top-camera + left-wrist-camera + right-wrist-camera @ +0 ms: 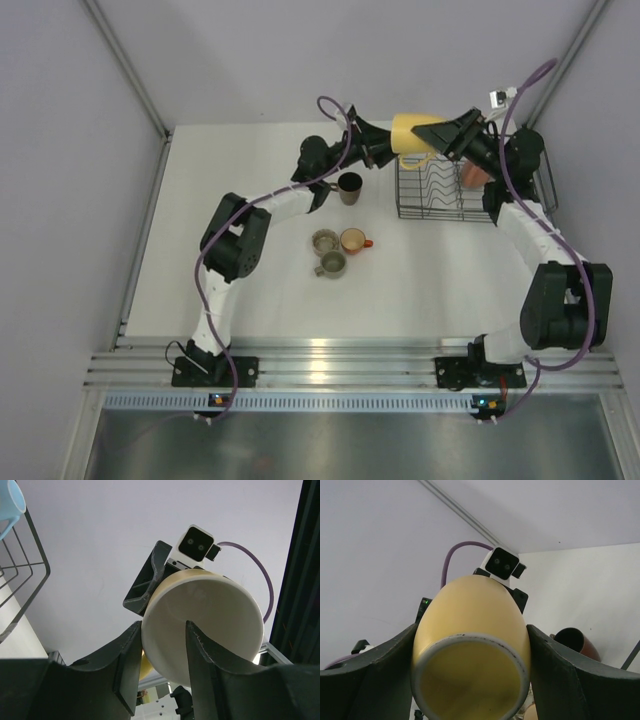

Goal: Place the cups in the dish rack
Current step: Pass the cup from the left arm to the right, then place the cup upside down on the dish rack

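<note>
**Position.** The yellow glazed ceramic mug is held in the air over the far left corner of the black wire dish rack. It lies on its side with its mouth toward the left arm.

**Right fingers**. Spread wide and closed against the mug's rounded body, one on each side.

**Left fingers**. Part open and pointed at the mug's open mouth. They clamp nothing that shows, and contact cannot be told.

**Handling, as judged.** The mug is rigid and light. Being glazed and curved, it is apt to slip or rotate in a side hold and could chip against the wire. The widest part of the body, or the rim wall, offers the surest hold.

**Also noted.** A dark brown mug stands on the white table, left of the rack.
</note>
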Tool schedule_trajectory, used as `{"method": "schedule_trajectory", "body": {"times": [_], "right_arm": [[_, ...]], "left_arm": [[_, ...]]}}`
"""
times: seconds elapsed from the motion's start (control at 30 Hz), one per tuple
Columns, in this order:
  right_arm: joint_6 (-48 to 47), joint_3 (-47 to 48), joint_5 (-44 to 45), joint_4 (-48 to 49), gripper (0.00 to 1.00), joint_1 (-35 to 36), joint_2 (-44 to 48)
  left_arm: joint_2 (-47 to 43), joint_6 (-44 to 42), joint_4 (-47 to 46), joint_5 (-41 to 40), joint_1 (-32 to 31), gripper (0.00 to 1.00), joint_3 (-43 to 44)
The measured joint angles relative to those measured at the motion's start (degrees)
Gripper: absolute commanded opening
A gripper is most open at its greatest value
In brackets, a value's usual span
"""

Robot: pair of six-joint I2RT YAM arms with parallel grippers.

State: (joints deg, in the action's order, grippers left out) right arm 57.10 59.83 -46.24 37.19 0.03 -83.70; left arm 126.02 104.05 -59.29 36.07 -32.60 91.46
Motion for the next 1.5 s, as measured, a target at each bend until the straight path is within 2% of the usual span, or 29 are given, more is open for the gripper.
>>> {"method": "schedule_trajectory", "body": {"times": [0.33, 0.47, 0.83, 0.97, 1.03, 1.13, 1.3, 1.4, 1.5], "right_arm": [[0.8, 2.0, -0.4, 1.0, 0.00, -2.9, -5.0], [-0.5, 3.4, 2.3, 1.0, 0.00, -5.1, -7.7], [-1.1, 5.1, 5.8, 0.5, 0.00, -7.3, -11.6], [-2.5, 6.1, 6.0, -1.0, 0.00, -7.7, -11.6], [-4.1, 6.5, 6.1, -2.9, 0.00, -8.4, -11.4], [-8.8, 7.1, 7.0, -10.7, 0.00, -10.0, -10.0], [-22.6, 12.9, 12.5, -32.7, 0.00, -12.3, -6.7], [-30.3, 16.7, 16.3, -43.4, 0.00, -12.5, -3.8], [-36.0, 19.2, 19.6, -51.4, 0.00, -12.5, -0.9]], "left_arm": [[3.4, 0.2, -0.6, 1.2, 0.5, 0.52, 2.2], [3.9, 0.7, -0.9, 3.0, 1.6, 0.56, 3.3], [4.5, 0.3, -2.5, 5.6, 1.8, 0.57, 6.5], [5.3, -3.4, 0.2, 7.2, 2.3, 0.57, 6.5], [5.2, -6.9, 3.3, 8.2, 2.6, 0.57, 6.6], [4.3, -14.4, 11.7, 9.6, 3.1, 0.57, 6.6], [-0.2, -34.0, 34.1, 9.4, 4.3, 0.58, 7.3], [-3.1, -47.0, 49.8, 6.0, 4.7, 0.58, 10.8], [-6.5, -56.7, 60.3, 1.8, 5.1, 0.58, 12.5]]}}
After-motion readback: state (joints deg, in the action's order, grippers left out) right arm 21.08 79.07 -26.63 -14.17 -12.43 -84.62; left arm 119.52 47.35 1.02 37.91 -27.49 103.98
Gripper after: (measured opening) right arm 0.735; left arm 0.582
